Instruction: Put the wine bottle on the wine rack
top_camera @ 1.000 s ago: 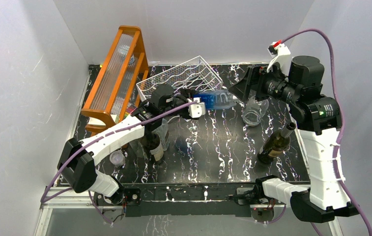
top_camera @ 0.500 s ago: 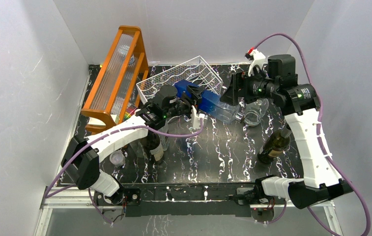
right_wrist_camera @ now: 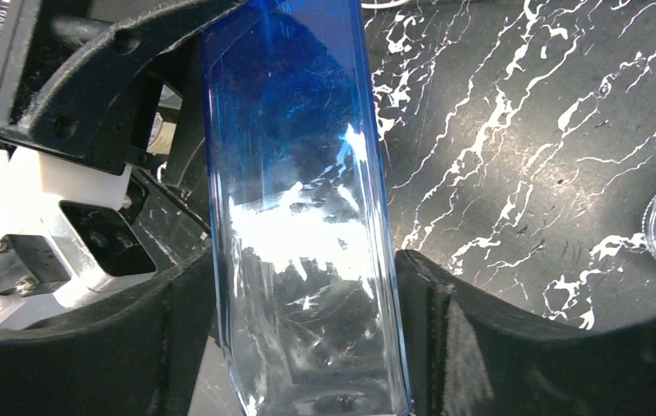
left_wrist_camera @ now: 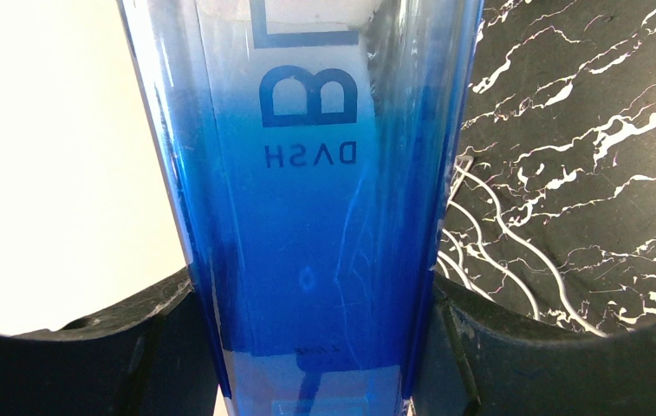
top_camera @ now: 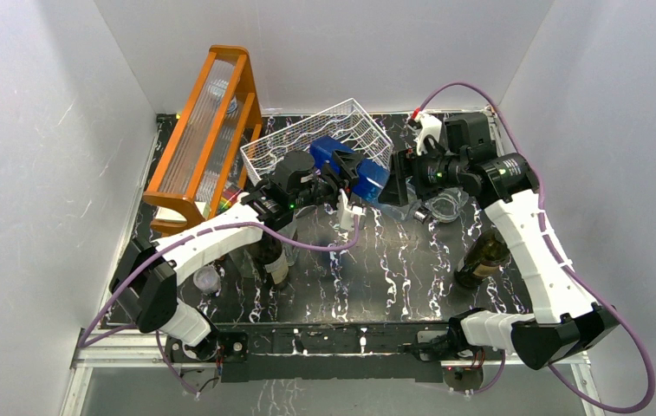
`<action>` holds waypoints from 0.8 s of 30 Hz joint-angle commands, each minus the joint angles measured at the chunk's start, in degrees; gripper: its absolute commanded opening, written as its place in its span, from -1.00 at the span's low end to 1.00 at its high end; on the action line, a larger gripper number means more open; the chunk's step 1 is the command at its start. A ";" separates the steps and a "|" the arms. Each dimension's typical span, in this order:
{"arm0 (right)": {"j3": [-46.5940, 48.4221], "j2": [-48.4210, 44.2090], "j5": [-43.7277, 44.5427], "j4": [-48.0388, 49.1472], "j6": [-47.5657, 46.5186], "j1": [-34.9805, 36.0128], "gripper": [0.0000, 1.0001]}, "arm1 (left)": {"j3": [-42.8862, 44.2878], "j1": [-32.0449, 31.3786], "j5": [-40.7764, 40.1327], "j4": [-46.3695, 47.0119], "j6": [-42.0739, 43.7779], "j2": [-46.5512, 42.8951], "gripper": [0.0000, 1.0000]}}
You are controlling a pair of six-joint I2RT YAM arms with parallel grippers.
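A blue wine bottle (top_camera: pixel 347 164) that fades to clear at one end is held level in the air at the front right edge of the white wire wine rack (top_camera: pixel 307 139). My left gripper (top_camera: pixel 340 172) is shut on its blue part (left_wrist_camera: pixel 307 217), with a finger pressed to each side. My right gripper (top_camera: pixel 396 179) is closing on its clear end (right_wrist_camera: pixel 302 199). The rack's wavy wires (left_wrist_camera: pixel 489 251) show just behind the bottle in the left wrist view. The left gripper's fingers (right_wrist_camera: pixel 90 78) also show in the right wrist view.
A tall orange wooden frame (top_camera: pixel 211 130) stands to the left of the rack. A dark bottle (top_camera: pixel 487 251) leans at the right, and another dark bottle (top_camera: pixel 270 256) stands under the left arm. A clear glass (top_camera: pixel 445 206) and a small cup (top_camera: pixel 207 279) sit on the black marbled table (top_camera: pixel 376 260).
The right arm swung left and down and began to close on the bottle's clear end. The left gripper turned the bottle at the rack's edge.
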 commanded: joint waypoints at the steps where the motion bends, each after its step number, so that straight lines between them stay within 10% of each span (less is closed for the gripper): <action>1: -1.11 -0.94 0.21 2.80 -0.82 0.54 0.55 | 4.31 -0.36 1.56 10.30 2.71 -1.79 -1.00; 24: -2.51 2.92 -2.32 4.33 -2.28 1.11 0.71 | 6.85 -0.45 1.92 8.69 3.42 -1.23 -1.00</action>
